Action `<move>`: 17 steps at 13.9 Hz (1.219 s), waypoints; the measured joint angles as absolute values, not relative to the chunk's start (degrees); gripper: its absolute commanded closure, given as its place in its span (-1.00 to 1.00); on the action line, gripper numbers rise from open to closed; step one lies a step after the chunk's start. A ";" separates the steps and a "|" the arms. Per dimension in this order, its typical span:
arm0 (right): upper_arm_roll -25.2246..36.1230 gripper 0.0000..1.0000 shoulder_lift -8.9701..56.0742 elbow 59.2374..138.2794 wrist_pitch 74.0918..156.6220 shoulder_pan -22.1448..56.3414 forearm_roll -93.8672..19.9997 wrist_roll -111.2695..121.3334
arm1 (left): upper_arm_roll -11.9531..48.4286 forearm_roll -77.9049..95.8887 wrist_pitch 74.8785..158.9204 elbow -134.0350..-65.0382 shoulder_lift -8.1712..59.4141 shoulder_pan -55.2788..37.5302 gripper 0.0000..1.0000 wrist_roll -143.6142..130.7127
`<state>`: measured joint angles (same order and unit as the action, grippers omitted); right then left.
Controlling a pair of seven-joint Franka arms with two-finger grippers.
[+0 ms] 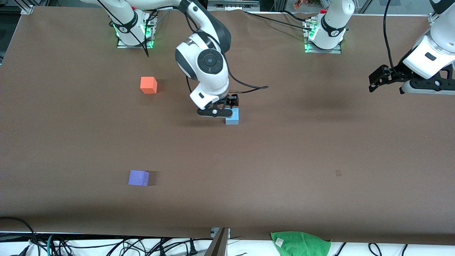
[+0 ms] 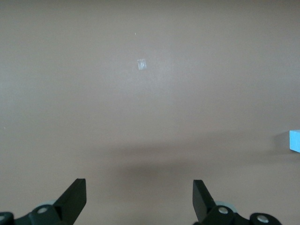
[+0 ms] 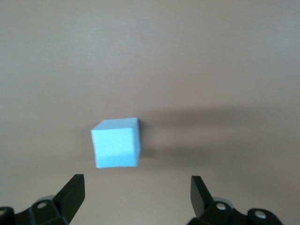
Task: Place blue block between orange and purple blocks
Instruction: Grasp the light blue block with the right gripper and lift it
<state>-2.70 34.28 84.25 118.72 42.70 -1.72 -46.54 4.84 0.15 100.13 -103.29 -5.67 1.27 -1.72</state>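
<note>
A: Item 1, blue block: on the table, mid-span, about 3 o'clock of the gap it must fill. Untouched, sits flat.

B: Items 2 and 3?

A: Orange block at 12 o'clock of purple block, well apart, toward the right arm's end. Purple lies nearer the front cam. Gap between them bare.

B: Step in hand?

A: Approach for pickup, by the look of it. Right gripper hangs well above the blue block, slightly off-centre; right wrist cam shows the cube ahead of the fingers, not yet between them.

B: Claw state?

A: Right: jaws spread wide, holds nothing, touches nothing. Left gripper: also wide, empty, waiting over the left arm's end of the table.

B: Next move needs?

A: Prob. centre the jaws on the cube, drop till the pads straddle two flat faces, then close. After that, carry toward 9 o'clock and set down on the orange–purple line.

B: Misc.?

A: Green cloth at the table's near edge, 6 o'clock. Not involved.
</note>
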 measured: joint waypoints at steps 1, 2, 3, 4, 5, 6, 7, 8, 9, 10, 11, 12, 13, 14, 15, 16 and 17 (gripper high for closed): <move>-2.70 -1.00 35.44 84.27 120.67 43.22 -1.72 -46.58 | 4.83 0.14 100.31 -103.29 -5.54 1.31 -1.00 -1.70; -2.69 -1.00 36.72 84.28 122.75 43.57 -1.72 -46.59 | 4.82 0.14 100.40 -103.29 -5.48 1.34 -1.00 -1.69; -2.68 -1.00 38.03 84.28 124.85 43.89 -1.71 -46.59 | 4.80 0.14 100.45 -103.29 -5.45 1.36 -1.00 -1.68; -2.67 -1.00 39.27 84.28 126.64 44.25 -1.68 -46.59 | 4.79 0.13 100.46 -103.29 -5.43 1.36 -1.00 -1.68; -2.66 -1.00 40.35 84.28 127.91 44.58 -1.59 -46.59 | 4.78 0.13 100.47 -103.29 -5.42 1.36 -1.00 -1.67; -2.64 -1.00 41.19 84.27 128.84 44.80 -1.24 -46.59 | 4.77 0.13 100.47 -103.29 -5.42 1.36 -1.00 -1.67; -2.59 -1.00 41.79 84.26 129.45 44.92 -0.65 -46.59 | 4.77 0.13 100.48 -103.29 -5.42 1.36 -1.00 -1.67; -2.54 -1.00 42.11 84.24 129.66 44.96 -0.15 -46.59 | 4.77 0.13 100.48 -103.28 -5.42 1.36 -1.00 -1.67; -2.50 -1.00 42.35 84.24 129.68 44.99 0.02 -46.59 | 4.77 0.13 100.48 -103.29 -5.42 1.36 -1.00 -1.66; -2.49 -1.00 42.61 84.24 129.69 45.07 0.08 -46.59 | 4.77 0.13 100.48 -103.29 -5.42 1.36 -1.00 -1.65; -2.49 -1.00 42.93 84.24 129.82 45.22 0.09 -46.59 | 4.77 0.13 100.48 -103.29 -5.42 1.36 -1.00 -1.65; -2.49 -1.00 43.28 84.24 130.13 45.39 0.10 -46.59 | 4.77 0.13 100.48 -103.29 -5.42 1.36 -1.00 -1.65; -2.49 -1.00 43.60 84.24 130.31 45.54 0.10 -46.59 | 4.77 0.13 100.48 -103.29 -5.42 1.36 -1.00 -1.65; -2.49 -1.00 43.91 84.24 130.41 45.67 0.10 -46.59 | 4.77 0.13 100.48 -103.29 -5.42 1.36 -1.00 -1.65; -2.47 -1.00 44.19 84.24 130.43 45.76 0.11 -46.59 | 4.77 0.13 100.48 -103.29 -5.42 1.36 -1.00 -1.65; -2.47 -1.00 44.43 84.25 130.44 45.81 0.11 -46.59 | 4.77 0.13 100.48 -103.29 -5.42 1.36 -1.00 -1.65; -2.46 -1.00 44.68 84.25 130.45 45.85 0.11 -46.59 | 4.77 0.13 100.48 -103.29 -5.42 1.36 -1.00 -1.65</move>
<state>-2.46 44.68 84.25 130.45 45.85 0.11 -46.59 4.77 0.13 100.48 -103.29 -5.42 1.36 -1.65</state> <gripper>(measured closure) 0.000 0.000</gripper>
